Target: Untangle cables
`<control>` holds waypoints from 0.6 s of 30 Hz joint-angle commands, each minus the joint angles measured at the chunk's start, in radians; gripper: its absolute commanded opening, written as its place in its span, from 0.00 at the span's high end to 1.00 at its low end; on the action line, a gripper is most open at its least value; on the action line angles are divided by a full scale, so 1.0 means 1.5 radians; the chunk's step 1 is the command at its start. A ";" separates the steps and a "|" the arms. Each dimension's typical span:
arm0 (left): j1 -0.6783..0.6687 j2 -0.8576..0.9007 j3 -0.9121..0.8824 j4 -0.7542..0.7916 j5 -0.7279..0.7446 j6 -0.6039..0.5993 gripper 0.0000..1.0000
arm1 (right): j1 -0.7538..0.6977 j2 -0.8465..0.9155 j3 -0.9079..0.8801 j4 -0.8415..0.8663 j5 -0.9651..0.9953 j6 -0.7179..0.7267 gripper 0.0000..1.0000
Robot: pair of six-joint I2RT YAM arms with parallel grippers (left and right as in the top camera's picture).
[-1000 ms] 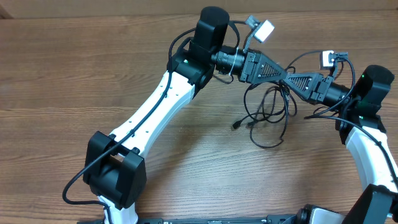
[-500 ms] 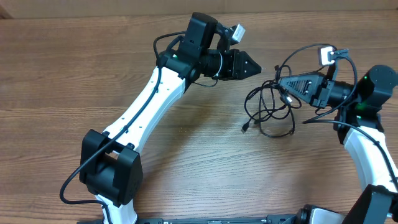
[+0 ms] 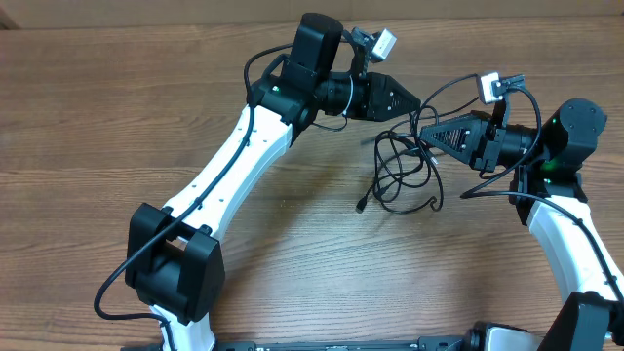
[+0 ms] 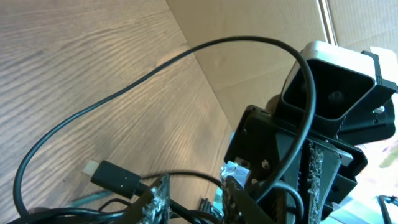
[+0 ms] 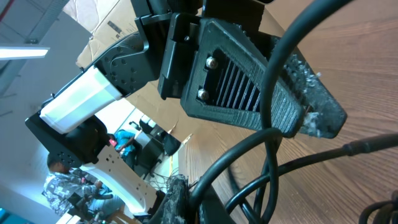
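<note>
The thin black cables [image 3: 378, 174] hang in loose tangled loops from my right gripper [image 3: 425, 131], which is shut on a strand well above the table. One plug end [image 3: 362, 205] lies at the bundle's lower left. My left gripper [image 3: 408, 101] is right next to the right one, at the top of the bundle. In the left wrist view its jaws [image 4: 193, 186] stand apart with a strand crossing the gap, and a black plug [image 4: 115, 177] sits to the left. In the right wrist view a cable [image 5: 286, 56] runs up from my pinched fingers [image 5: 179, 190].
The wooden table [image 3: 117, 117] runs out on all sides of the bundle. The left arm's white link [image 3: 234, 161] crosses the middle left. The right wrist camera [image 4: 336, 81] is close in front of the left gripper. Cardboard boxes stand beyond the table's far edge.
The left gripper let go and drew back to the left, then came back to the top of the bundle. The right gripper has moved left with the cables.
</note>
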 commanded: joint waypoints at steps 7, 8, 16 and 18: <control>-0.011 -0.008 0.006 0.003 0.050 -0.002 0.81 | -0.024 -0.004 0.004 0.009 0.004 0.025 0.96; -0.008 -0.008 0.006 0.003 0.052 -0.002 0.81 | -0.026 -0.004 0.004 0.009 0.004 0.026 0.96; -0.008 -0.008 0.006 0.003 0.110 -0.014 0.95 | -0.028 -0.004 0.004 0.010 0.021 0.027 0.96; -0.007 -0.008 0.006 0.003 0.126 -0.014 0.96 | -0.032 -0.004 0.004 0.009 0.029 0.027 0.96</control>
